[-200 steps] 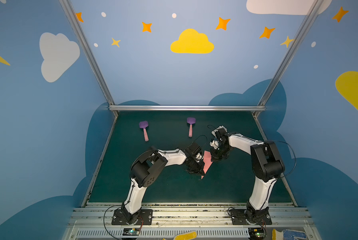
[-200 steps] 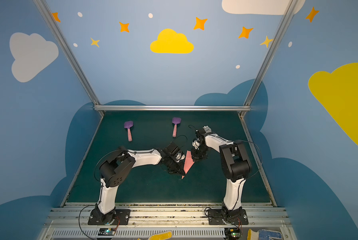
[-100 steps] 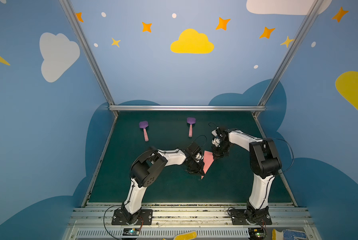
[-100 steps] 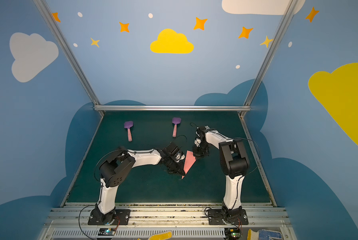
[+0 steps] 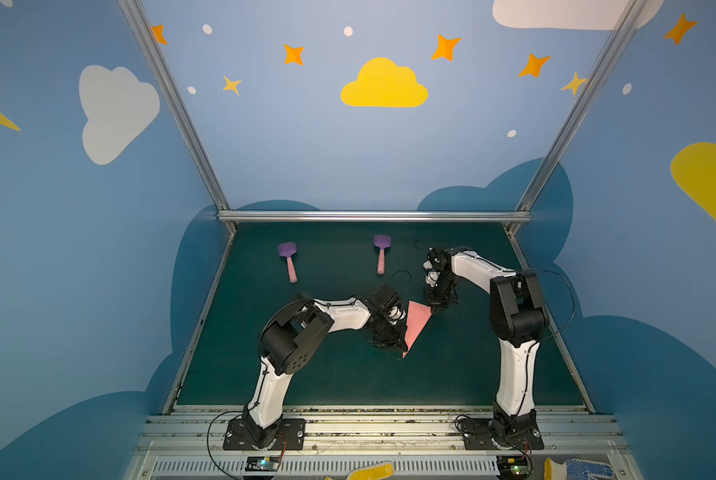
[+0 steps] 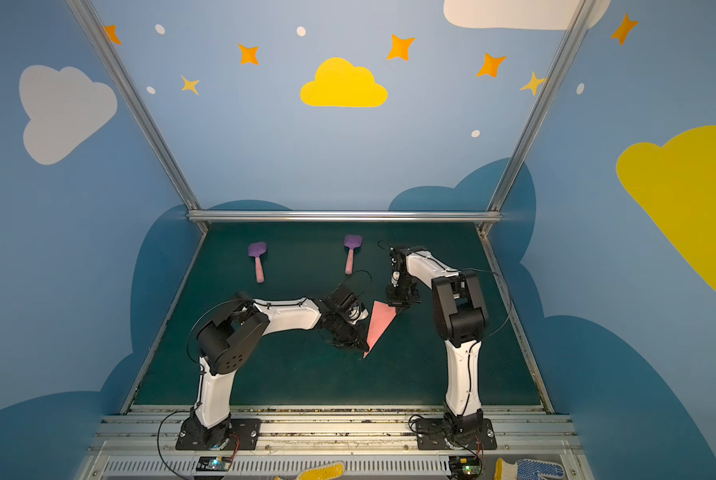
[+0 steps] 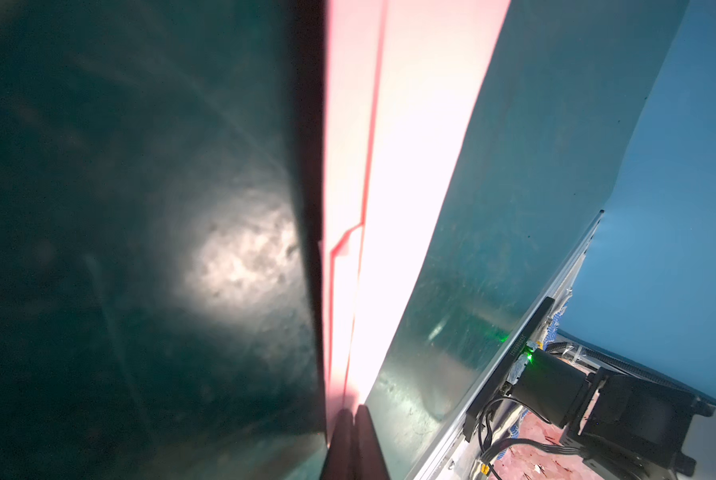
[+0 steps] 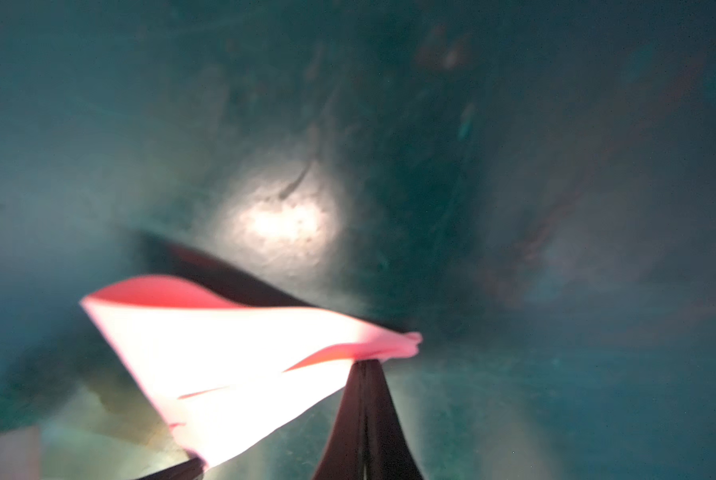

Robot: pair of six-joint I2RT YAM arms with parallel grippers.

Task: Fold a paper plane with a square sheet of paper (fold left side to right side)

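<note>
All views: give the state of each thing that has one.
salmon-pink folded paper: creased into a narrow triangle, pinched at both ends.
left gripper: shut on its pointed end.
right gripper: shut on a wide-end corner.
two purple pink-handled spatulas: lying flat, untouched.

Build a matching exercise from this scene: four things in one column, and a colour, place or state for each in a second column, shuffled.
Things
1. paper
2. left spatula
3. yellow glove
4. mat

Descriptions
A. dark green
B. off the mat, at the near edge
C. pinched in both jaws
D. lying flat, purple head farthest back

Pairs: 1-C, 2-D, 3-B, 4-A
</note>
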